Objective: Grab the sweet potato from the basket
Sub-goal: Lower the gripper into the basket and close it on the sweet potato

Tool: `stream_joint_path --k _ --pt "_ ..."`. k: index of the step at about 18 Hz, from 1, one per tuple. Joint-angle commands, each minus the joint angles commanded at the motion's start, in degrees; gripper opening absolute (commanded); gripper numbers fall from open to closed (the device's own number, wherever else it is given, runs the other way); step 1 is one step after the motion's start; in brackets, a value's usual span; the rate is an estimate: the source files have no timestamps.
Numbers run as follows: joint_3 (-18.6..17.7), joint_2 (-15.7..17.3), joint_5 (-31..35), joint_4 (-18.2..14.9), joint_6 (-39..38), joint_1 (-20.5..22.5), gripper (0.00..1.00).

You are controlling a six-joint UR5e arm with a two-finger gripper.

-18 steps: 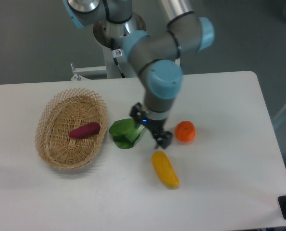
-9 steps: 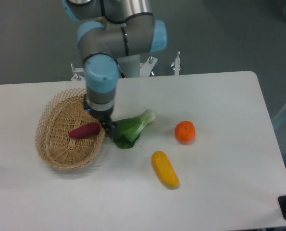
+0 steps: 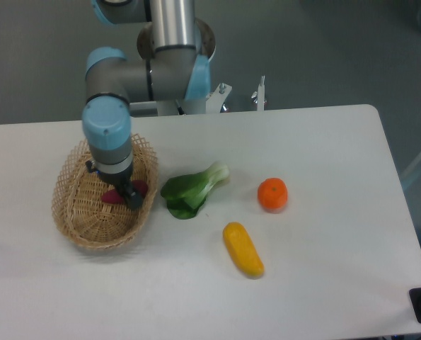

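The sweet potato (image 3: 139, 188) lies inside the basket (image 3: 76, 212), partly hidden under the gripper (image 3: 127, 195); much of its reddish skin shows on either side of the dark fingers. The gripper hangs straight down over the middle of the tuber, still some way above the table, and its open fingers are still above the sweet potato. They stand apart and are not pressed onto it.

The basket surrounds the gripper on all sides, its lacy rim showing behind and to the camera-left of the wrist and below it toward the front edge of the white table (image 3: 323, 234).

Just outside the basket, to the camera-right of the gripper, lies a green leafy bok choy (image 3: 191, 191), close to the rim. Farther that way sits a round orange fruit (image 3: 272, 194), well apart from the gripper. A yellow squash (image 3: 243, 249) lies to the right and nearer the front
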Motion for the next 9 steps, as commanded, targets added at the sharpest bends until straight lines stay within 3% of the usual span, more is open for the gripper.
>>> stream_joint_path --k 9 --pt "-1.5 -1.5 2.9 0.3 -1.8 -1.1 1.00"
